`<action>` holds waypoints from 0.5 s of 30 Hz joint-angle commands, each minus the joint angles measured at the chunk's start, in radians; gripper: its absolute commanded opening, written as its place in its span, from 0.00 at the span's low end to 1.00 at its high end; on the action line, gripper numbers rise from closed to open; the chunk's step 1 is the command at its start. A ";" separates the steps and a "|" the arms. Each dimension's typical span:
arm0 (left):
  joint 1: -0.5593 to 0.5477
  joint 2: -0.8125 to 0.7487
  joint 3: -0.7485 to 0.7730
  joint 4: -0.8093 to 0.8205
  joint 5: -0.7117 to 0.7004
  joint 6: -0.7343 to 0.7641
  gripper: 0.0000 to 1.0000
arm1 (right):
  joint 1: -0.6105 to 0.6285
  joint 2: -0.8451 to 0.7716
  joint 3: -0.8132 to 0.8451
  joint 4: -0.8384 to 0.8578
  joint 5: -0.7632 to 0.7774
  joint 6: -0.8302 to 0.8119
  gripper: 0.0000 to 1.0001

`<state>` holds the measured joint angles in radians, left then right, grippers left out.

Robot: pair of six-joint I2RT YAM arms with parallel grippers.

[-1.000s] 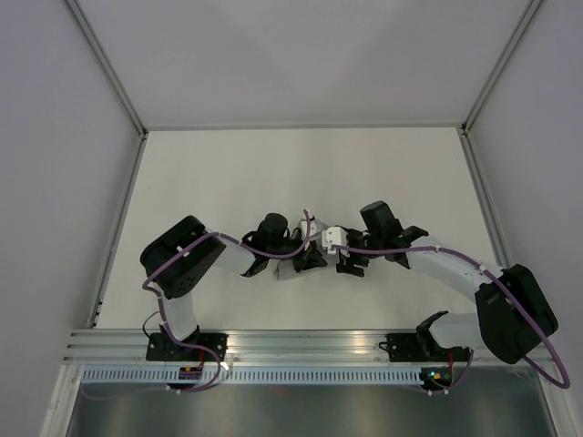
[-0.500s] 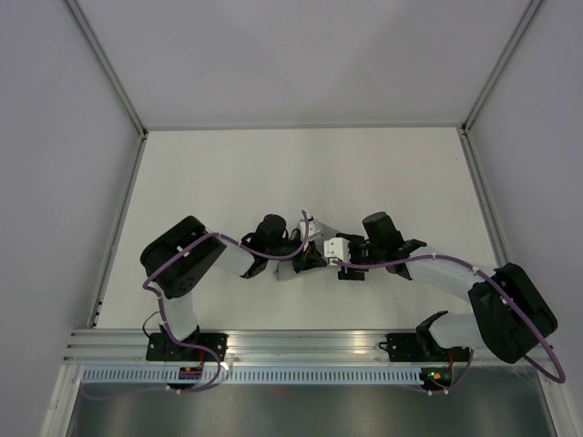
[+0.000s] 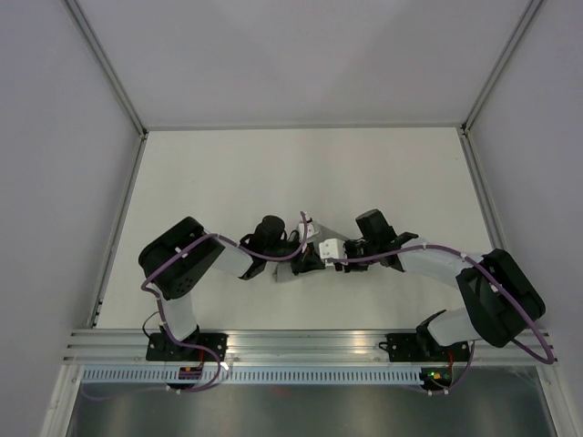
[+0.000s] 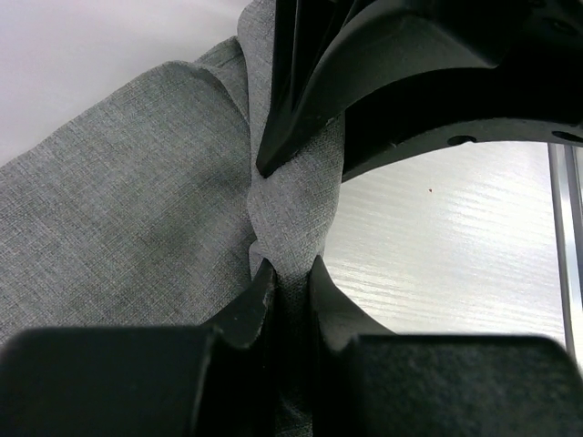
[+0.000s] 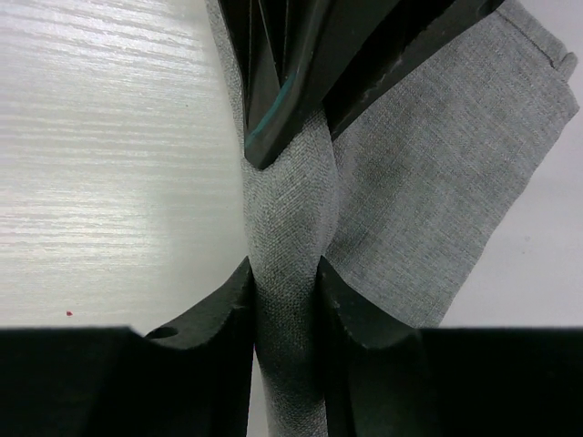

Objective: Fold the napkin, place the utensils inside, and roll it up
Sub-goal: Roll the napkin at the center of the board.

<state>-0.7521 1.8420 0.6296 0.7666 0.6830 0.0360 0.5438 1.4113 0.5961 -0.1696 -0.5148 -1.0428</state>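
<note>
The grey napkin (image 4: 137, 200) lies on the white table (image 4: 455, 246), with one edge rolled into a tight strand between the two grippers. My left gripper (image 4: 284, 273) is shut on that rolled strand. My right gripper (image 5: 284, 271) faces it and is shut on the same roll, with loose napkin (image 5: 437, 164) spreading to the back left. Each wrist view shows the other gripper's black fingers (image 4: 410, 73) (image 5: 301, 55) at the top. From above, the left gripper (image 3: 302, 262) and right gripper (image 3: 322, 261) meet tip to tip near the table's front centre. The utensils are hidden.
The white table (image 3: 301, 173) is bounded by grey walls at the back and both sides. An aluminium rail (image 3: 301, 344) with the arm bases runs along the near edge, well in front of the grippers.
The right arm has moved down, and its jaws have closed from open onto the rolled napkin. The left gripper has kept its grip and place.
</note>
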 commanded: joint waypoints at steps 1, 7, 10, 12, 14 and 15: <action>0.000 0.005 -0.057 -0.110 -0.019 -0.048 0.16 | 0.001 0.029 0.050 -0.063 -0.005 -0.025 0.25; 0.002 -0.084 -0.114 -0.018 -0.198 -0.130 0.59 | 0.001 0.028 0.062 -0.126 0.005 -0.022 0.16; 0.000 -0.165 -0.159 0.025 -0.328 -0.180 0.64 | -0.002 0.032 0.067 -0.140 0.019 -0.013 0.14; 0.002 -0.202 -0.194 0.045 -0.385 -0.202 0.75 | -0.007 0.040 0.068 -0.143 0.025 -0.010 0.14; 0.002 -0.249 -0.226 0.117 -0.465 -0.243 0.78 | -0.011 0.049 0.073 -0.149 0.030 -0.008 0.13; 0.002 -0.298 -0.249 0.132 -0.494 -0.254 0.78 | -0.016 0.063 0.079 -0.162 0.033 -0.011 0.13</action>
<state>-0.7540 1.6428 0.4259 0.7963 0.3611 -0.1223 0.5426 1.4445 0.6464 -0.2749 -0.5007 -1.0485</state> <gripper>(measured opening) 0.779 0.330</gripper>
